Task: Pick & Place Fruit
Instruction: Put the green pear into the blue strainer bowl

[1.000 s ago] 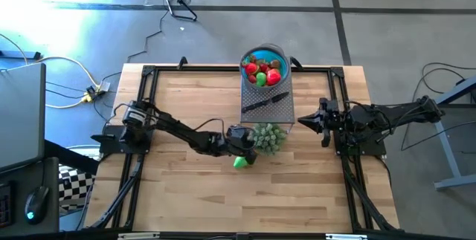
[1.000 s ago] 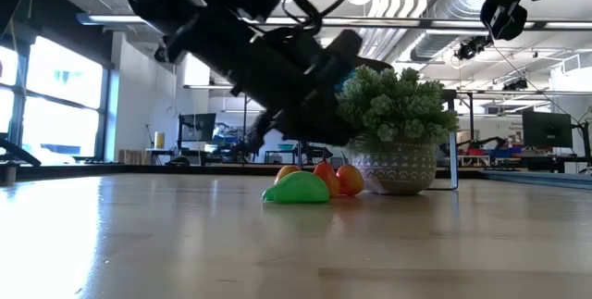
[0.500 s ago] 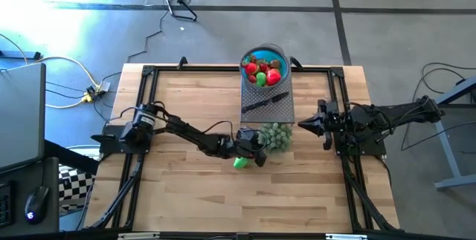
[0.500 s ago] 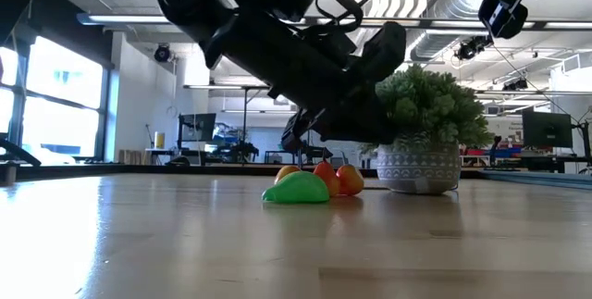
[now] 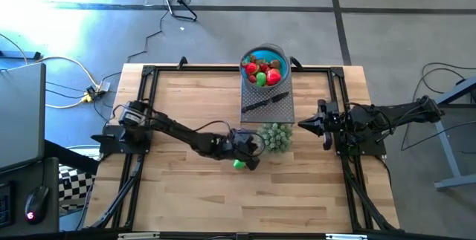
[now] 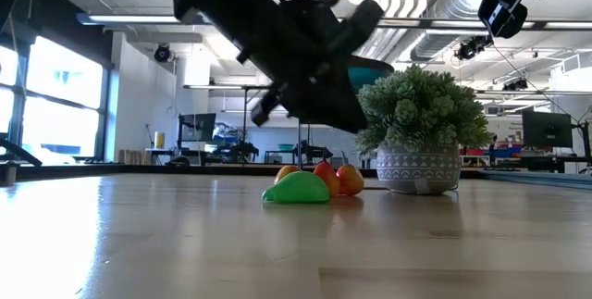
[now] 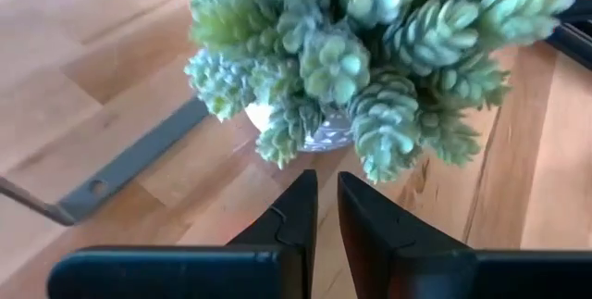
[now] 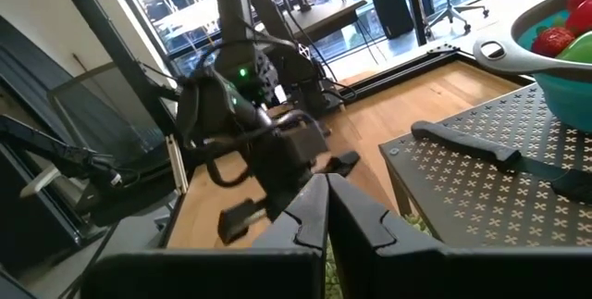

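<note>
**Fruit pickup: left arm hovering, nothing gripped**

Fruit (image 6: 313, 184) is sitting loose near the tabletop's middle: a green piece, red and orange ones just behind it. More fruit is lying in the blue bowl (image 5: 264, 52) at the far edge. These are looking light, rigid and slick; probably best pinched across the widest part. Left gripper (image 7: 326, 208) is hanging over them beside the potted plant (image 6: 423, 123), jaws almost touching, holding nothing. Right gripper (image 8: 326, 199) is waiting near the right edge, closed and empty.

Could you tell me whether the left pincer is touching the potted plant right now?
Apart. The left wrist view shows bare wood between the left pincer, nearly shut and empty, and the plant; in the low view it hangs beside the plant's leaves.
</note>
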You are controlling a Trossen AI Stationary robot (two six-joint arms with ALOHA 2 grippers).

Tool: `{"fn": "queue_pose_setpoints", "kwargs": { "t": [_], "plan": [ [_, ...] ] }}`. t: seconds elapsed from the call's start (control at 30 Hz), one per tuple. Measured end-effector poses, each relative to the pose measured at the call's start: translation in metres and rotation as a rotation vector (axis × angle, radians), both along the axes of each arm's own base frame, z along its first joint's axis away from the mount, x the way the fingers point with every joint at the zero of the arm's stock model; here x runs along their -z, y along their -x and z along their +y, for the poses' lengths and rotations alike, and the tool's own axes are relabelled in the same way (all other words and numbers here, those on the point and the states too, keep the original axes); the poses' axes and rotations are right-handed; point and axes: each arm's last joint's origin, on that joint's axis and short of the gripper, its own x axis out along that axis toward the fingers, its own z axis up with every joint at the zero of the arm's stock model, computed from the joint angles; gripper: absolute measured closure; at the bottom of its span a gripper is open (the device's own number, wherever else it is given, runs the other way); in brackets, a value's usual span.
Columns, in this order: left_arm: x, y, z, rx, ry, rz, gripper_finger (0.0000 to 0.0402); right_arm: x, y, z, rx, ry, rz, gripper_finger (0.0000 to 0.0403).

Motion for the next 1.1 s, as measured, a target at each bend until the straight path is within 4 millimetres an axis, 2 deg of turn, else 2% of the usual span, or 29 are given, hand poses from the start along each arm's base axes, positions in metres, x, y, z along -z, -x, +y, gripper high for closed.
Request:
{"fn": "queue_pose_setpoints", "kwargs": {
  "t": [0.17, 0.33, 0.63, 0.73, 0.93, 1.1],
  "plan": [
    [-0.019, 0.009, 0.002, 0.023, 0.001, 0.016, 0.0362, 0.000, 0.000, 0.000, 0.000, -0.003, -0.001, 0.0400],
    [-0.027, 0.019, -0.006, 0.081, 0.054, 0.065, 0.0394, 0.000, 0.000, 0.000, -0.004, -0.006, -0.002, 0.0400],
    [-0.020, 0.036, -0.042, 0.121, 0.250, 0.153, 0.0400, -0.001, 0.000, 0.000, 0.005, -0.008, -0.006, 0.0401],
    [-0.026, 0.044, -0.051, 0.113, 0.280, 0.160, 0.0400, -0.001, 0.000, -0.001, 0.026, -0.006, -0.007, 0.0401],
    [-0.045, 0.070, -0.047, 0.052, 0.181, 0.227, 0.0401, -0.001, 0.000, -0.003, 0.111, 0.002, -0.012, 0.0401],
    [-0.034, 0.088, -0.041, 0.061, 0.194, 0.170, 0.0401, -0.005, 0.000, -0.004, 0.136, -0.008, -0.052, 0.0401]
  ]
}}
